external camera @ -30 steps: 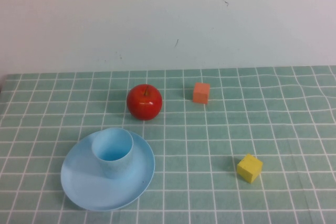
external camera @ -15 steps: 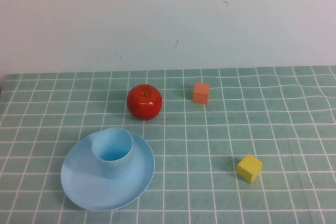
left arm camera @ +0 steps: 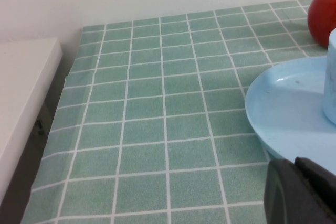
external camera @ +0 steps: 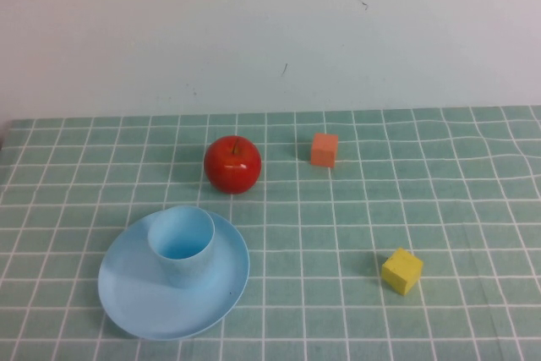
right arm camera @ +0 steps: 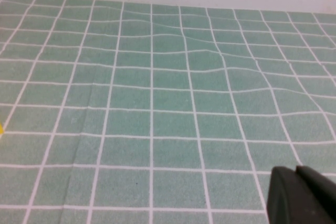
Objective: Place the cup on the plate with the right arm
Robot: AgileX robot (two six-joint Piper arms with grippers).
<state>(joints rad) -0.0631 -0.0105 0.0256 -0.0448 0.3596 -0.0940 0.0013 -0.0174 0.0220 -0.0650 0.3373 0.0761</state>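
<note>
We see the cup (external camera: 181, 243) standing upright on the plate (external camera: 135, 298), toward its 12 o'clock rim, so we judge placement done. Left hand (left arm camera: 302, 192) and right hand (right arm camera: 302, 195) sit parked off the bench; both are closed. Nothing held; next, stay clear.

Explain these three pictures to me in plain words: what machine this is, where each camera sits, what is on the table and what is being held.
This is a two-armed table robot. The high view looks down from a raised camera; neither arm shows there. On the green checked tablecloth a light blue cup stands upright on a light blue plate. Behind them sits a red apple; an orange cube and a yellow cube lie apart to the right. The other two pictures come from cameras on the wrists. Each shows only a dark corner of its gripper, left gripper near the plate, right gripper over bare cloth. Neither holds anything visible.
</note>
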